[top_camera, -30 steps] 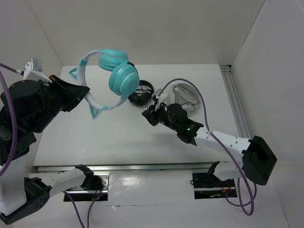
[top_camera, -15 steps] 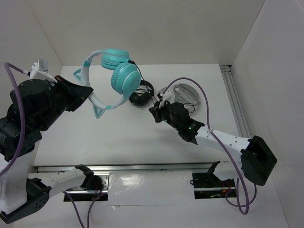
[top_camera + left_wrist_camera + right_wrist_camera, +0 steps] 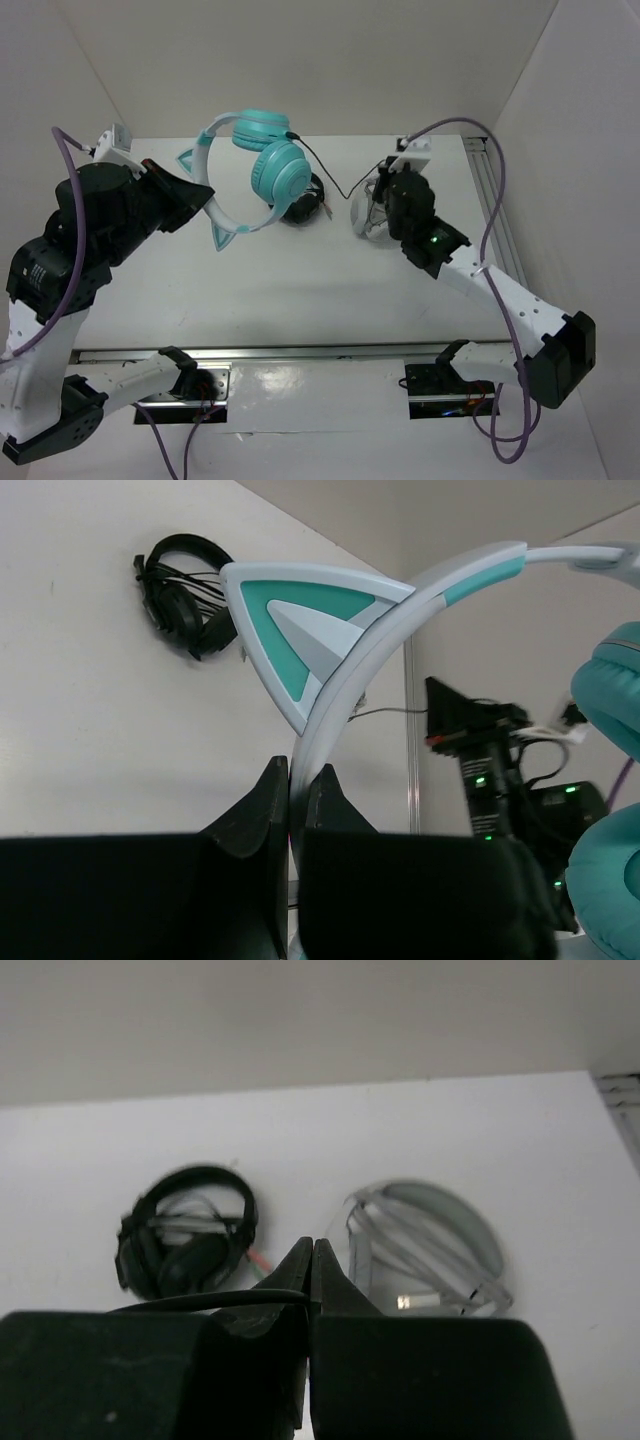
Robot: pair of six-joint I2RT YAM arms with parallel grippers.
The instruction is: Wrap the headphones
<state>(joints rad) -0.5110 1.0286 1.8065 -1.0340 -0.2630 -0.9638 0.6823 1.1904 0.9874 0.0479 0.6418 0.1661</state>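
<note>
The teal headphones (image 3: 272, 168) hang in the air above the back of the table. My left gripper (image 3: 205, 196) is shut on their pale headband (image 3: 213, 170), just below a cat ear. In the left wrist view the headband (image 3: 385, 645) runs up from between my jaws (image 3: 297, 780), with a teal ear cup (image 3: 612, 695) at the right edge. The thin black cable (image 3: 322, 167) runs from the upper ear cup down and across to my right gripper (image 3: 383, 186). In the right wrist view that gripper (image 3: 311, 1260) is shut on the cable (image 3: 200, 1301), which leaves it to the left.
Smaller black headphones (image 3: 300, 205) lie on the table under the teal ones, also in the right wrist view (image 3: 185, 1238). Grey-white headphones (image 3: 368, 215) lie beneath my right gripper, also in the right wrist view (image 3: 430, 1240). White walls close the back and both sides.
My left arm has carried the teal headphones to the right. My right gripper has moved right and back over the grey-white headphones, drawing the cable out with it.
</note>
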